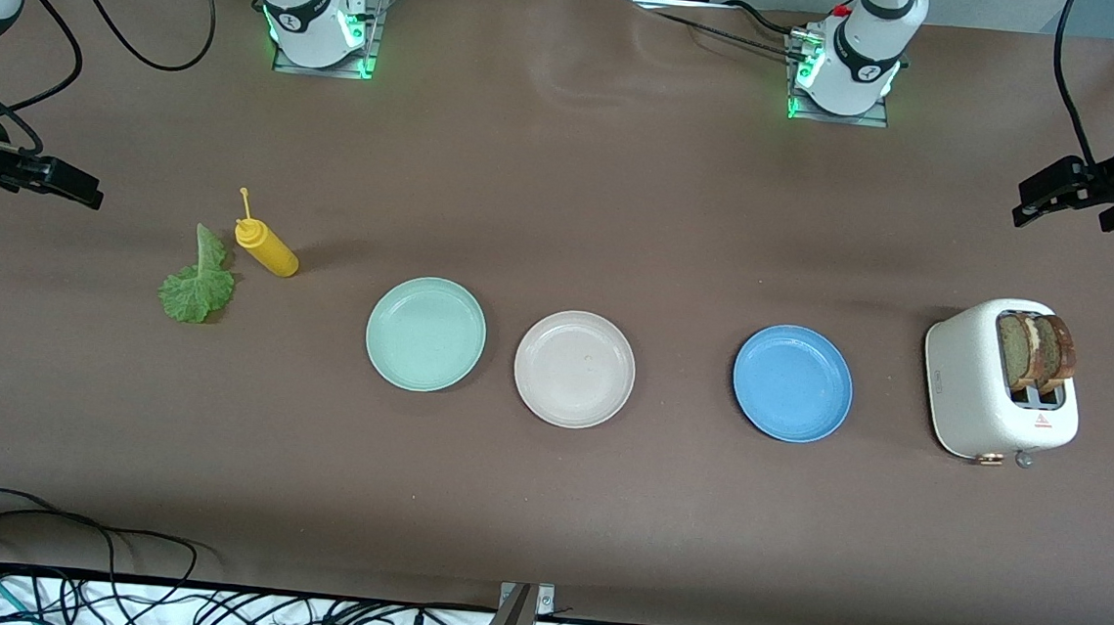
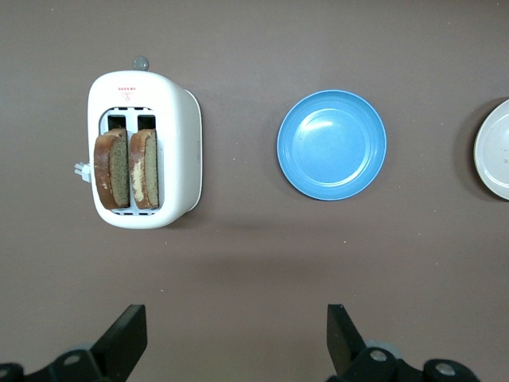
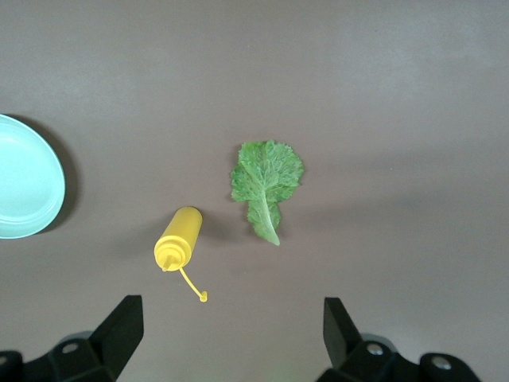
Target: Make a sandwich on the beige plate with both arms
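Observation:
The beige plate lies bare in the middle of the table, between a mint green plate and a blue plate. Two toasted bread slices stand upright in the slots of a white toaster at the left arm's end. A green lettuce leaf lies flat at the right arm's end. My left gripper hangs open and holds nothing over the table by the toaster; its own view shows the slices. My right gripper hangs open and holds nothing over the table by the lettuce.
A yellow squeeze bottle lies on its side beside the lettuce. The blue plate shows in the left wrist view, the mint plate at the edge of the right wrist view. Loose cables run along the table's front edge.

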